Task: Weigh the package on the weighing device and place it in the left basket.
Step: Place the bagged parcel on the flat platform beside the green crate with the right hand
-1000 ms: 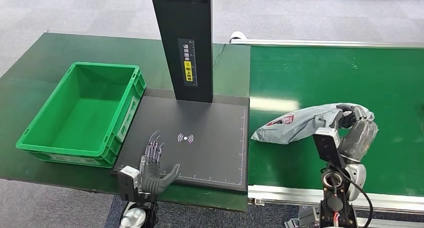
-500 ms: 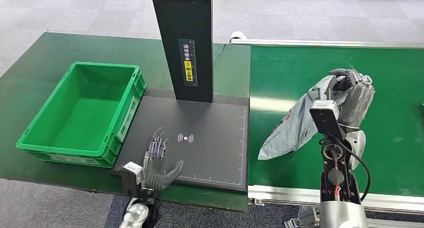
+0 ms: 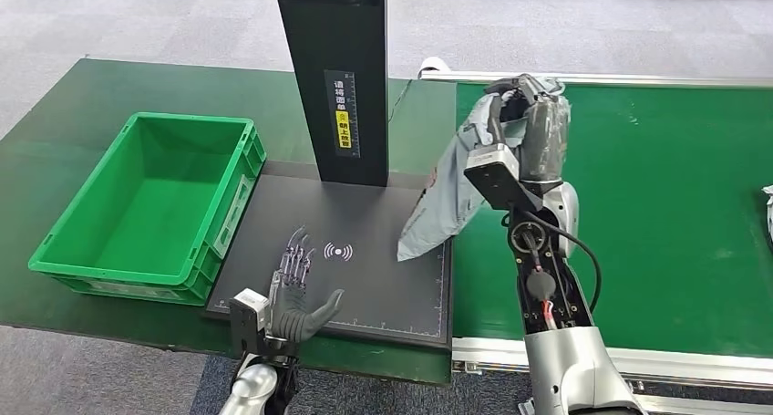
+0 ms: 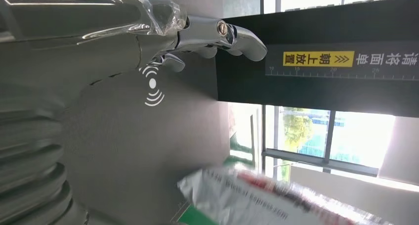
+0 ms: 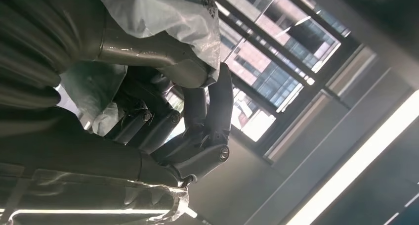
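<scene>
Grey plastic mailer package (image 3: 438, 201) hangs from the right hand (image 3: 524, 114), fingers clenched on its top end. Long axis runs 1 to 7 o'clock, low tip over the black scale plate's (image 3: 365, 251) right edge. Left hand (image 3: 292, 292), fingers spread and holding nothing, waits at 6 o'clock. Green plastic basket (image 3: 64, 251) at 9.
</scene>
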